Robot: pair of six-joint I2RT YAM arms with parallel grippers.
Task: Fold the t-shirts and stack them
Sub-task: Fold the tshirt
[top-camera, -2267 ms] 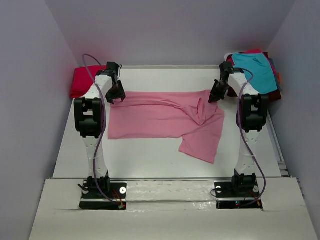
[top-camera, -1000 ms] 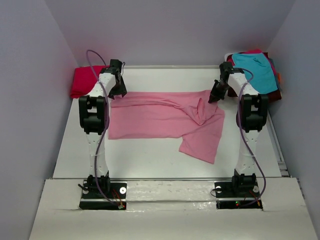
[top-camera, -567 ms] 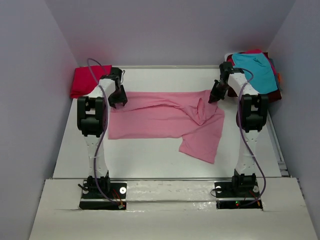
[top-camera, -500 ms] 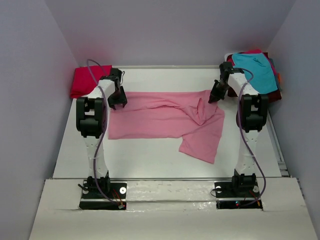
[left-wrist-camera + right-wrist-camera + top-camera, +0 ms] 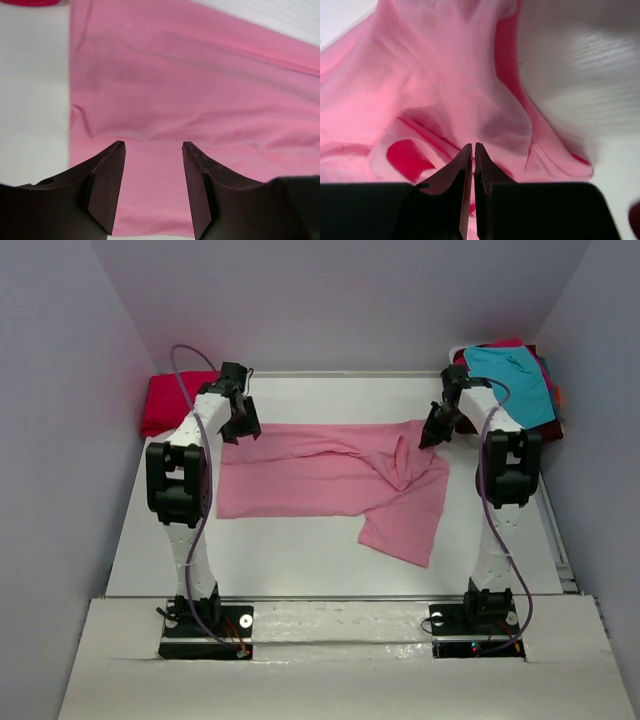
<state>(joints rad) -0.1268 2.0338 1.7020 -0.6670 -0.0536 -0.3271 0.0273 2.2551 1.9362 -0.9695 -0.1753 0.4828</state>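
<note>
A pink t-shirt lies spread on the white table, with its right part folded and wrinkled. My left gripper is open just above the shirt's far left corner; in the left wrist view the fingers straddle flat pink cloth with nothing between them. My right gripper is at the shirt's far right corner. In the right wrist view its jaws are pressed together above bunched pink cloth.
A folded red shirt lies at the far left by the wall; its edge shows in the left wrist view. A pile of shirts with a teal one on top sits at the far right corner. Walls close in on three sides.
My left gripper has shifted around the shirt's far left corner and now sits slightly further right over the cloth. The right arm has shifted slightly to the right; the shirt has not moved.
</note>
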